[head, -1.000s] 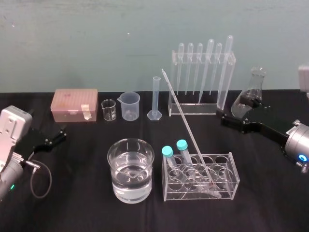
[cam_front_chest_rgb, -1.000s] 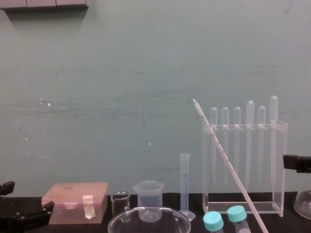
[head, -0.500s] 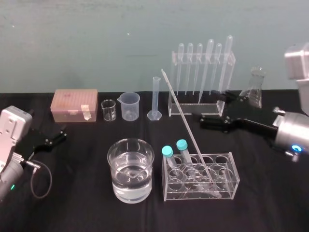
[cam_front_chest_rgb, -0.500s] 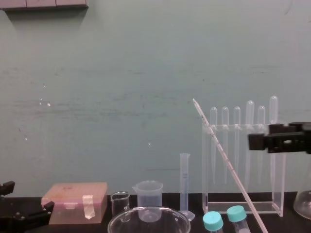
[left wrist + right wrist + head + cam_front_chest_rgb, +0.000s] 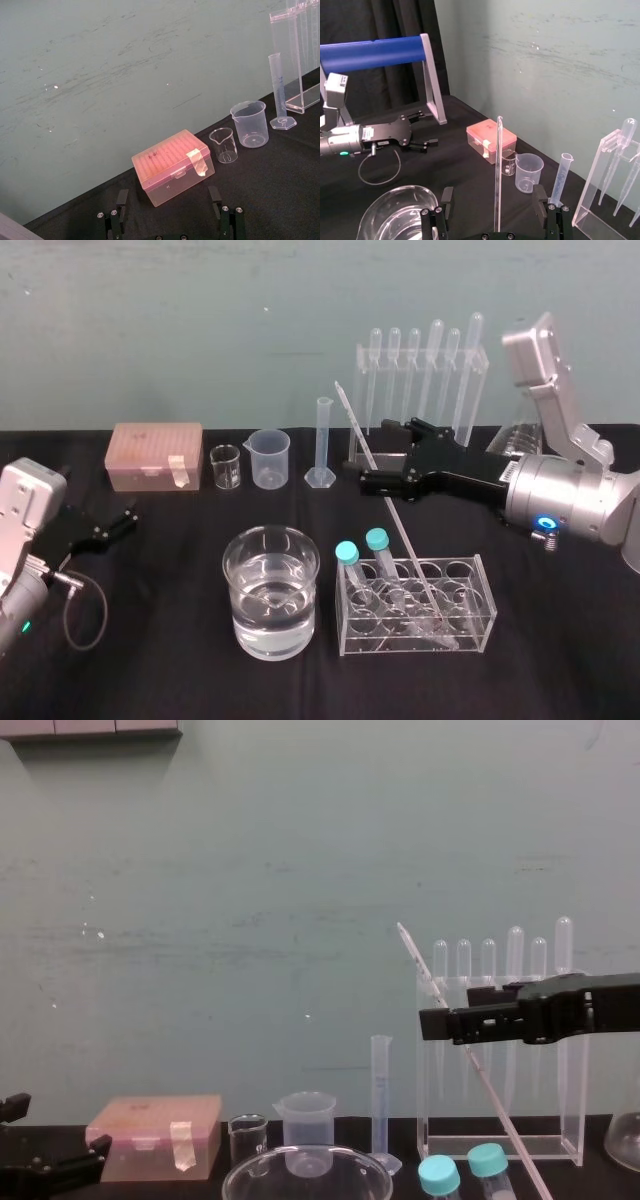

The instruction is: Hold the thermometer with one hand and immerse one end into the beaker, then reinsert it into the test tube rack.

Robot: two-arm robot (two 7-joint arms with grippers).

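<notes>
On the black worktop, the left gripper is sitting open, idle. The beaker is waiting centre; beside it the thermometer is leaning in the test tube rack, the right gripper straddling it wide, empty, seemingly to grasp.

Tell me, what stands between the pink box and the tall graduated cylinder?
In the head view, two vessels: a tiny glass beaker beside the pink box, then a spouted plastic beaker.

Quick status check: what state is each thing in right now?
thermometer: leaning in the test tube rack, not gripped
right gripper: open, straddling the thermometer
left gripper: open, parked at the table's left
beaker: upright, partly filled with clear liquid
capped tubes: caps on, in the rack
</notes>
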